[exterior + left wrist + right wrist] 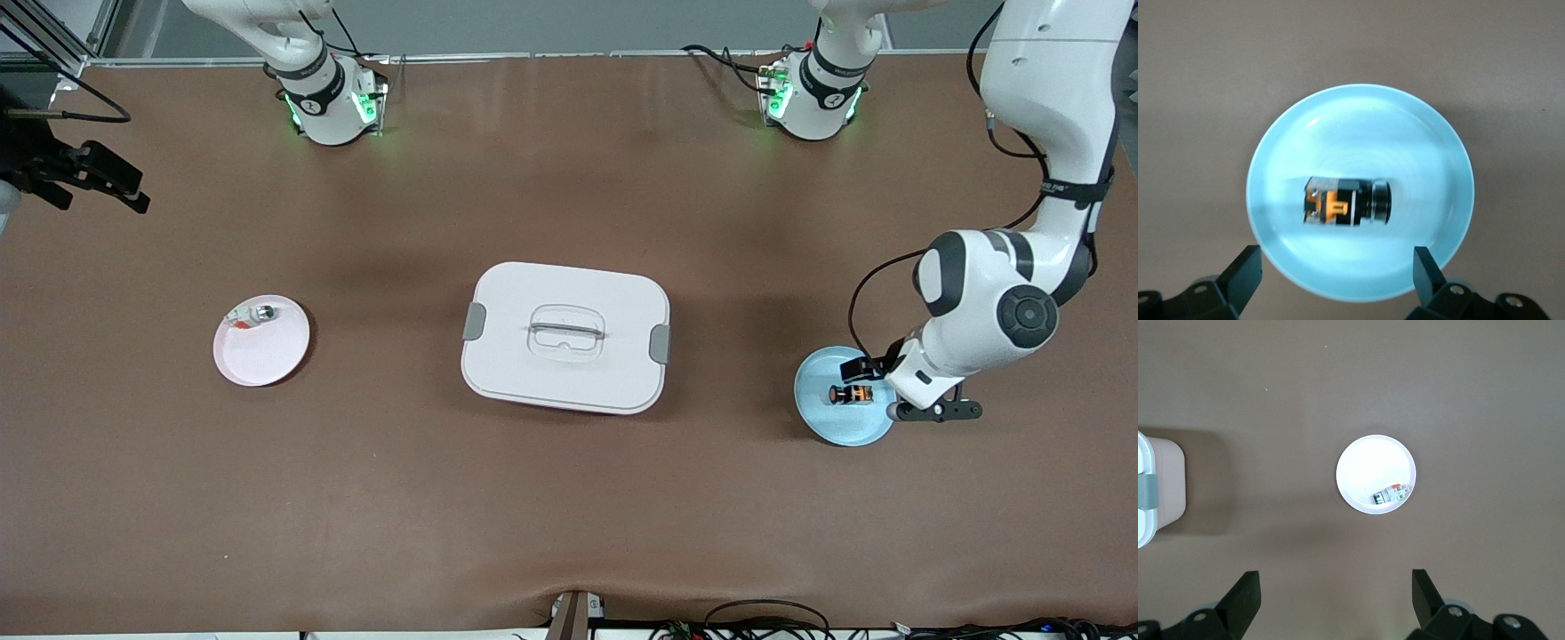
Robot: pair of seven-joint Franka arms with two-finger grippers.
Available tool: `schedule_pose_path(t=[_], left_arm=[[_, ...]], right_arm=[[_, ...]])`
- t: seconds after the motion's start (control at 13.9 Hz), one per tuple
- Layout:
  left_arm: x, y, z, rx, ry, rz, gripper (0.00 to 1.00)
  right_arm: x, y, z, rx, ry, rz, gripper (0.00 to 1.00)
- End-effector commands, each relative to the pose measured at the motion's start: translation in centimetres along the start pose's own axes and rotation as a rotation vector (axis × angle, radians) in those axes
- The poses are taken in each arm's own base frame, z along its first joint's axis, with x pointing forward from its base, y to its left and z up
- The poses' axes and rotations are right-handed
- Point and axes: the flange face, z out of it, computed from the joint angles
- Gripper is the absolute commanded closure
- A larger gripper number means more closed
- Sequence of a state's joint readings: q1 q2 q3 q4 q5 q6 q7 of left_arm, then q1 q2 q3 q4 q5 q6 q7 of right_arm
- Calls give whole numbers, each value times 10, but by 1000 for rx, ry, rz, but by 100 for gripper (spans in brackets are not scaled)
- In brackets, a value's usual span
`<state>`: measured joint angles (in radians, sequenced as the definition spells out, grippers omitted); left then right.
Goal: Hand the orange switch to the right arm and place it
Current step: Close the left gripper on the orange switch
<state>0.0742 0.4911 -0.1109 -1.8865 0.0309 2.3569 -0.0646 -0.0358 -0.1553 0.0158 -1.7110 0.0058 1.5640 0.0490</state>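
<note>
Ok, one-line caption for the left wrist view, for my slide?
Left tool, open, hovers over the orange switch lying on its side in the blue plate.

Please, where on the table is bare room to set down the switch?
Bare brown table lies between the pink plate and the white lidded box, and between the box and the blue plate. It is crowded at the blue plate: the orange switch lies there under the open left gripper.

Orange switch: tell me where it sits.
The orange switch lies on its side in the blue plate at the left arm's end, under the open left gripper.
</note>
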Motion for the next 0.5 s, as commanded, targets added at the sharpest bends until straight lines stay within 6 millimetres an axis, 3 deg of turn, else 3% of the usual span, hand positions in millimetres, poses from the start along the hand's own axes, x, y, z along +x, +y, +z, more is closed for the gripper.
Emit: schedule_pose_path(t=[0.0, 0.43], left_arm=[[8, 3, 15, 4, 32, 18, 0], [11, 1, 44, -3, 44, 34, 0]], right_arm=[[-7, 0, -3, -14, 8, 0, 0], [-7, 0, -3, -14, 8, 0, 0]])
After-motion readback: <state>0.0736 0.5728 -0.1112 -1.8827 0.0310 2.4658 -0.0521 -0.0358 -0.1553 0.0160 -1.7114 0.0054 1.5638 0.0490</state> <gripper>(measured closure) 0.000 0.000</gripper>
